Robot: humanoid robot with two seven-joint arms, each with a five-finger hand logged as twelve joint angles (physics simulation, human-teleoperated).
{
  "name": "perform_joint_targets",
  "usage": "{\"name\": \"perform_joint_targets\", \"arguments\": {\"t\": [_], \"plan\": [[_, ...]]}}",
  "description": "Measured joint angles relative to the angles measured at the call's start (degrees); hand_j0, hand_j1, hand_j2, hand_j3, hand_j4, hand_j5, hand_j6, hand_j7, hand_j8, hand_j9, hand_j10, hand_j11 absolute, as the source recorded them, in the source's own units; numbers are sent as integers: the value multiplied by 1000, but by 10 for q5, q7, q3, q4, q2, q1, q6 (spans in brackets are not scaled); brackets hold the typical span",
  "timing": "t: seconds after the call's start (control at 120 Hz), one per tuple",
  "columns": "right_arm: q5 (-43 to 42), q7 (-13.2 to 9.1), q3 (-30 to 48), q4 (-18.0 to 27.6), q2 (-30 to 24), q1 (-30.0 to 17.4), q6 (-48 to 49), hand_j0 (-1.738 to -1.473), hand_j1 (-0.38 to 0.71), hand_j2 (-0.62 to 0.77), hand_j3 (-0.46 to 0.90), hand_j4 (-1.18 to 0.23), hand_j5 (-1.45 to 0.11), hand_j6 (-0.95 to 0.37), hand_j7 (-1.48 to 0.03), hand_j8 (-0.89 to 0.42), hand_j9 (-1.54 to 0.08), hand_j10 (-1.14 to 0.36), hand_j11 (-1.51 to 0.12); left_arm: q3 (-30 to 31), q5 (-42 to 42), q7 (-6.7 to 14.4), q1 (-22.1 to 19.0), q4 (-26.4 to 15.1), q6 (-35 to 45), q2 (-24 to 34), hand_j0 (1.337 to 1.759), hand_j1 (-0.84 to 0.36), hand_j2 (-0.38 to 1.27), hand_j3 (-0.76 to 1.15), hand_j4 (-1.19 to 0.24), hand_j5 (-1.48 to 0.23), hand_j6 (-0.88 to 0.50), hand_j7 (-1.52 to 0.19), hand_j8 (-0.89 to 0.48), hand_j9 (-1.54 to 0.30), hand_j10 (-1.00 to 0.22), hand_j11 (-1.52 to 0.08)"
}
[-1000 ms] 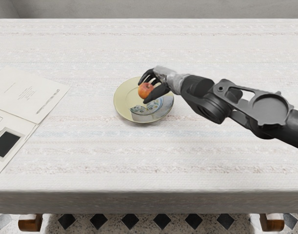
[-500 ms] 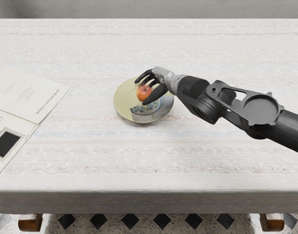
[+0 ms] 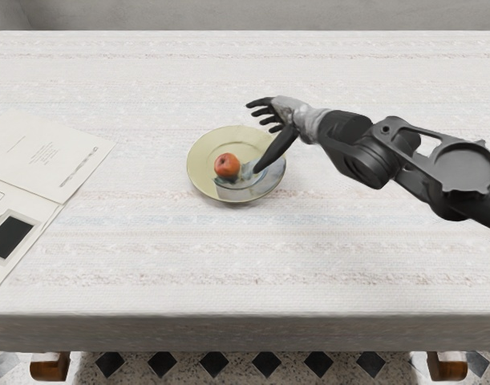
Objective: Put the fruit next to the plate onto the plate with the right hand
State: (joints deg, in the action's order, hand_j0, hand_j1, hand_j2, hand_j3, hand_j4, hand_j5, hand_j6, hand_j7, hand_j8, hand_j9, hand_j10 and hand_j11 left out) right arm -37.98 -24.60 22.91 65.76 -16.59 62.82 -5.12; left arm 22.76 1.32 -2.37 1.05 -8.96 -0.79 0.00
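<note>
Head view, step: the placing is judged as good as done, since the fruit (image 3: 226, 165) is seen lying free on the plate (image 3: 206, 147); only the clearing of the arm is judged to be left.
Fruit: a small red-orange piece, set a little left of the plate's middle and touched by no finger.
Plate: a round golden dish near the middle of the tabletop (image 3: 245, 265); nothing but the fruit is held in it.
Right robot hand: the right robot hand (image 3: 281, 119) is held open above the plate's far right rim, fingers (image 3: 261, 104) spread, nothing gripped. One digit is stretched down over the plate, its tip near the fruit but apart from it.
Next move: the hand should be lifted up and drawn to the right, so that the fruit is not nudged by the low digit and rolled off.
Left arm: not seen.
Papers: sheets (image 3: 40, 152) are laid at the left edge, well apart from the plate.
</note>
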Motion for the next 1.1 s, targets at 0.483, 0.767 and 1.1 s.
{"name": "perform_joint_targets", "arguments": {"t": [0.483, 0.767, 1.1], "plan": [[355, 8, 79, -3, -188, -51, 371, -1658, -283, -9, 0, -56, -73, -55, -73, -55, -73, -56, -73, 0, 0, 0, 0, 0, 0, 0, 1658, 69, 47, 0, -234, -304, -234, -304, -234, -304, -233, -304], [469, 9, 109, -51, -260, -150, 399, -1658, -292, -8, 0, -47, -62, -46, -62, -46, -62, -47, -62, 0, 0, 0, 0, 0, 0, 0, 1658, 69, 47, 0, -234, -304, -234, -304, -234, -304, -234, -304], [526, 9, 111, -75, -313, -189, 401, -1658, -295, -8, 0, -43, -59, -42, -60, -43, -59, -44, -59, 0, 0, 0, 3, 0, 0, 0, 1658, 69, 47, 0, -234, -304, -234, -304, -234, -304, -234, -304]]}}
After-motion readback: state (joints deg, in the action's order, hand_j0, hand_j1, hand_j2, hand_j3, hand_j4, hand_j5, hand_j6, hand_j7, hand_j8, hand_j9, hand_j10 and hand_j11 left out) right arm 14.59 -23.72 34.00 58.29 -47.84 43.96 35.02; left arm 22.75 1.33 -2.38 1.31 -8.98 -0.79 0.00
